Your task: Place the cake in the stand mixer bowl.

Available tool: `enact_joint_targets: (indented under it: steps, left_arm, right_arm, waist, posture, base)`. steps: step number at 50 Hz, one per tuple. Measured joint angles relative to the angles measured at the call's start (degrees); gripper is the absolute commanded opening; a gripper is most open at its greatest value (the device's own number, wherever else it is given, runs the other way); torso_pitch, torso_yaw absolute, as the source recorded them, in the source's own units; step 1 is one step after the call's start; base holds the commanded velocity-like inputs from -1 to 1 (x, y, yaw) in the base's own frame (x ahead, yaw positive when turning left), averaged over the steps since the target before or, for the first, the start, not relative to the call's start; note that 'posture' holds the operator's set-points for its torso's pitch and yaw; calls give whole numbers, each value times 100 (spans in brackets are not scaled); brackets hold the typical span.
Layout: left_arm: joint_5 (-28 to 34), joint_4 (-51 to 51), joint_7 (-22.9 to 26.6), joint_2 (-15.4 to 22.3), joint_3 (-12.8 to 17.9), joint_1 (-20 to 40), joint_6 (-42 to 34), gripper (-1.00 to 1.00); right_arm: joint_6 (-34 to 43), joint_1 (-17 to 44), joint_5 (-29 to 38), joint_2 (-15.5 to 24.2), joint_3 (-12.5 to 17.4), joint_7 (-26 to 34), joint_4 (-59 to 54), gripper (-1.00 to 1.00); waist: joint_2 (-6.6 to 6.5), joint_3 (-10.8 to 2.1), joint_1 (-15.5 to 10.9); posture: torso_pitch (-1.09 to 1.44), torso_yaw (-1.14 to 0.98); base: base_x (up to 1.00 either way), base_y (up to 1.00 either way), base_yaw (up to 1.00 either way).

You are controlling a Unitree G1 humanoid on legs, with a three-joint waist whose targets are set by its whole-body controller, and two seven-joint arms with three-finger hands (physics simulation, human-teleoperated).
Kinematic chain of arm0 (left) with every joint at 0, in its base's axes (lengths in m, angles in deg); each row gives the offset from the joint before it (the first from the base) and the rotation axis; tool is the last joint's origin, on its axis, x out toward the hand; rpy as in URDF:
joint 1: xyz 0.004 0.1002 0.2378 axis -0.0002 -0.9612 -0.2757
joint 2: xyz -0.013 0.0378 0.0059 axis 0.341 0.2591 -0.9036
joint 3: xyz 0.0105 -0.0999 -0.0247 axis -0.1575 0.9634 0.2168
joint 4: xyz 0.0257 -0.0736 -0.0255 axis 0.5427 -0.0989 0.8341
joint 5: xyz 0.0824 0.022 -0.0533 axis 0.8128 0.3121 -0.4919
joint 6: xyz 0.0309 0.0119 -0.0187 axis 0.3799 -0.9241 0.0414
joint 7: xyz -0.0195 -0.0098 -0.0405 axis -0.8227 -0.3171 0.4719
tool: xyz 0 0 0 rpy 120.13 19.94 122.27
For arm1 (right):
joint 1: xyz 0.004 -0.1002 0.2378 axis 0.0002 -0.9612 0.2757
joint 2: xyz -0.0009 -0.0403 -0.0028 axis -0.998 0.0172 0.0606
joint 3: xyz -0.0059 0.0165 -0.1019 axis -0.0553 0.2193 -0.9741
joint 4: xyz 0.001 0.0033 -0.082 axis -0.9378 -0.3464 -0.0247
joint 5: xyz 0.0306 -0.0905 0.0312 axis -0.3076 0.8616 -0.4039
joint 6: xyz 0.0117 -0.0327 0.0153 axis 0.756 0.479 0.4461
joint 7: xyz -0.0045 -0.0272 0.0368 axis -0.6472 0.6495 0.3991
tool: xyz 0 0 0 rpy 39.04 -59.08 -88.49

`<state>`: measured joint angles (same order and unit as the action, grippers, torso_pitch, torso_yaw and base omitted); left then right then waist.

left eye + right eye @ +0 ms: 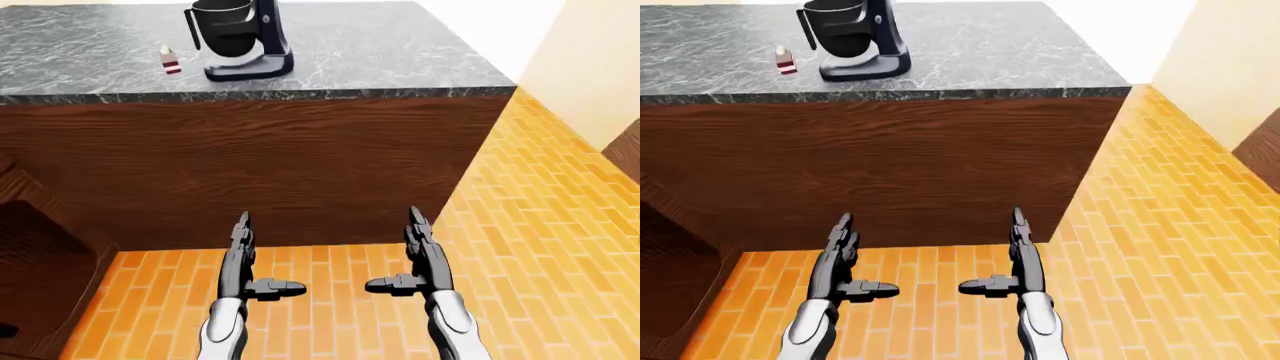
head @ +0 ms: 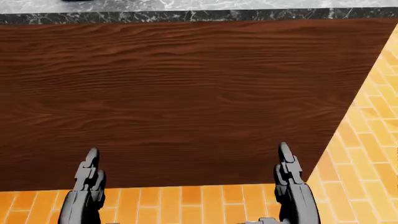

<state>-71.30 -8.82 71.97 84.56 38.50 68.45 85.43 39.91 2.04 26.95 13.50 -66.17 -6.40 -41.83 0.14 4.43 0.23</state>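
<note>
Hands, left hand [image 1: 243, 259] and right hand [image 1: 420, 255], splayed wide (2 thumbs inward), holding nothing.

Both forearms were rendered in glossy silver-grey, rounded casing. The left hand [image 1: 243, 264] and right hand [image 1: 420, 262] were built from dark grey, blocky, segmented fingers tapering to points.

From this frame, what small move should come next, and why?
Probably step toward the counter. Both hands, left and right, hang open and empty low over the brick floor, while the cake sits beside the stand mixer, seemingly out of reach.
</note>
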Motion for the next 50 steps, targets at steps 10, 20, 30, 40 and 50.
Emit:
enact_joint_targets:
  steps: [10, 20, 30, 40, 50]
  left_arm:
    - [143, 394, -10, 7, -13, 14, 173, 100]
    - [117, 1193, -48, 61, 105, 116, -353, 100]
    - [159, 2007, -20, 75, 103, 180, -1004, 100]
    - [164, 3007, -35, 175, 282, 517, -1797, 100]
    - [161, 4073, 9, 226, 357, 692, -2638, 100]
  right_arm:
    - [-5, -36, 207, 42, 0, 37, 801, 100]
    - [420, 84, 430, 63, -76, 109, 1431, 100]
    - [1141, 319, 636, 130, 16, 276, 2446, 100]
    - [1884, 590, 901, 179, 50, 388, 3377, 100]
    - [2323, 716, 1131, 207, 80, 394, 3793, 100]
  waist:
    - [27, -331, -44]
    - [21, -396, -46]
    - [29, -417, -47]
    - [21, -383, -42]
    - [-3, -371, -45]
  posture:
    - [0, 0]
    - [0, 0]
    - [0, 0]
    - [0, 0]
    - [0, 0]
  base:
    - [0, 0, 0]
    - [0, 0, 0]
    - [0, 0, 0]
    - [0, 0, 0]
    - [0, 0, 0]
